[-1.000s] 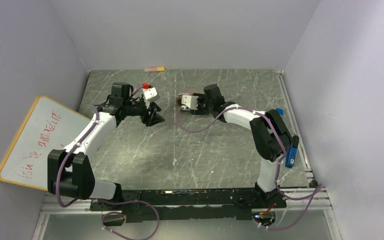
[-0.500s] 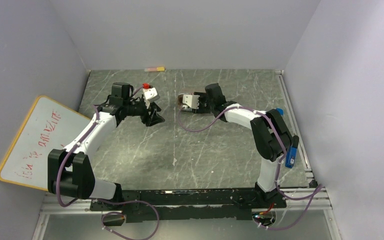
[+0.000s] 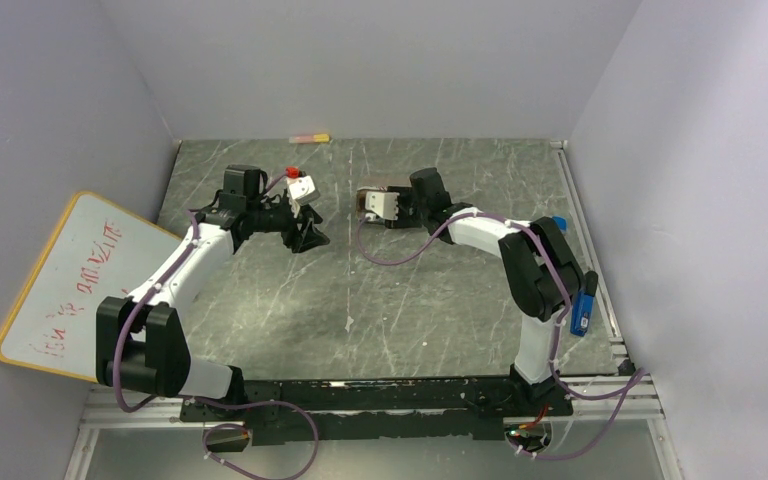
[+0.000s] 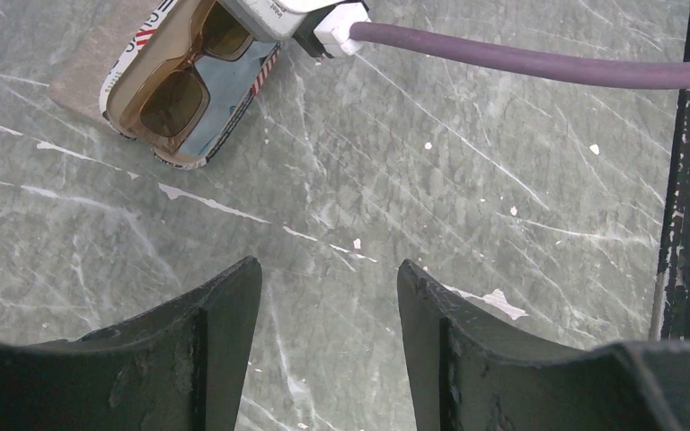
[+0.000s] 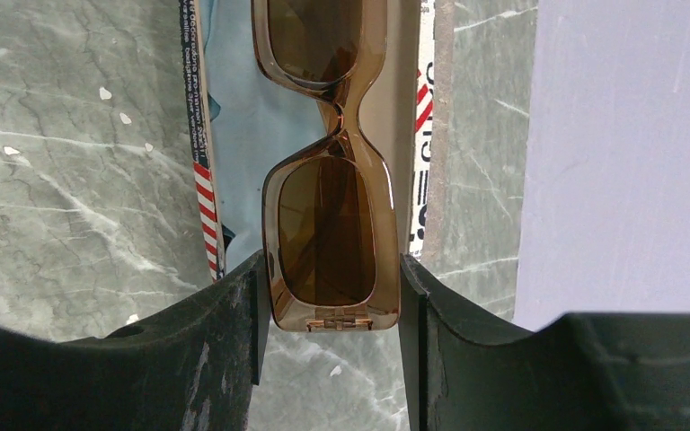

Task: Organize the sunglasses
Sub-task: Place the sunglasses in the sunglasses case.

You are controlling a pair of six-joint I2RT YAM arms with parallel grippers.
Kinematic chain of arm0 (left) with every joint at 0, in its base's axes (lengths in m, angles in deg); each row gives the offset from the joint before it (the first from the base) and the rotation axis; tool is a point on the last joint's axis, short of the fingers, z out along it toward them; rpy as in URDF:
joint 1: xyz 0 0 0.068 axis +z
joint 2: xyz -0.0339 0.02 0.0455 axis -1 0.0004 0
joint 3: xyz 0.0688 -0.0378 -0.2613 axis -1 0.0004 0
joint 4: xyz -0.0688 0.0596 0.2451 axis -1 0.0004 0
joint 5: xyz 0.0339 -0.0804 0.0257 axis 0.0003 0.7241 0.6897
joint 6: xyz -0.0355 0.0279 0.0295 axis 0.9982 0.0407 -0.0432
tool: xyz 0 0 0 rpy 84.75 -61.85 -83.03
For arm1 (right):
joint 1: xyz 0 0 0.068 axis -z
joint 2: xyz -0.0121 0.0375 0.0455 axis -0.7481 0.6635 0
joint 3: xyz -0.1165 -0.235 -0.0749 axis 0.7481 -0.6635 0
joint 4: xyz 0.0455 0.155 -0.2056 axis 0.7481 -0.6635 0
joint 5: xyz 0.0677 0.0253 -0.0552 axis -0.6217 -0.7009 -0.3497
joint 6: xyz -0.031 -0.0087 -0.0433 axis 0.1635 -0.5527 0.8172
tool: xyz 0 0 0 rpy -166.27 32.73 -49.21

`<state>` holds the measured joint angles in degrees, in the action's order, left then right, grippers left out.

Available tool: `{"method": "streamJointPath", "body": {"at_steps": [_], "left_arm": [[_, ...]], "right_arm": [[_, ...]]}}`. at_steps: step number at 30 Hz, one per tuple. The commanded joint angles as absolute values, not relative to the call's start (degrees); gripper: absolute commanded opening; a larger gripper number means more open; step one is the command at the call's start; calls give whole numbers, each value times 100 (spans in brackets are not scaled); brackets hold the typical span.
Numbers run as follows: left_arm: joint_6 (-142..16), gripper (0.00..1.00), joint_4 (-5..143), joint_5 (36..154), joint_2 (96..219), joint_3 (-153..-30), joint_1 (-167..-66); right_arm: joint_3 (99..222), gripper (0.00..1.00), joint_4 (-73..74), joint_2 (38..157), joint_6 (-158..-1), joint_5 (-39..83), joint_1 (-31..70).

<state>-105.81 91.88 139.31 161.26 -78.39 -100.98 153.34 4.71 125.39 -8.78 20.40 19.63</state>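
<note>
Lengthwise ahead, amber sunglasses (image 5: 328, 224) pinched in right end effector (image 5: 331, 269); left one (image 4: 328, 269) agape, empty.

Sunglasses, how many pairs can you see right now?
1. The amber-lensed sunglasses sit between the fingers of the right gripper, over an open case holding a blue cloth. Another pair may be hidden from these views.

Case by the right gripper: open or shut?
Open. The case shows its inside: the blue cloth and the sunglasses lie uncovered between its striped edges, with no lid over them.
</note>
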Motion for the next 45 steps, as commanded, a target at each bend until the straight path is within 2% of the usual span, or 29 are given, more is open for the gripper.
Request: {"method": "streamJointPath", "body": {"at_steps": [1,12,24,29,36,45], "left_arm": [[-10716,62,9209,14156,16156,-7834,-10088],[-10729,62,9219,14186,16176,-7827,-10088],[-10737,61,9229,14203,16189,-7834,-10088],[-10743,61,9237,14213,16193,-7834,-10088],[-10734,61,9229,14233,16210,-7841,-10088],[-10713,61,9196,14239,16237,-7832,-10088]], "right_arm": [[15374,41,612,12628,-772,2066,1995],[15383,41,433,12636,-696,1979,1987],[15444,47,437,12795,-672,2026,1988],[15453,51,463,12837,-677,2058,1991],[15495,63,399,12800,-741,2058,1989],[15592,66,217,12688,-856,2001,1987]]}}
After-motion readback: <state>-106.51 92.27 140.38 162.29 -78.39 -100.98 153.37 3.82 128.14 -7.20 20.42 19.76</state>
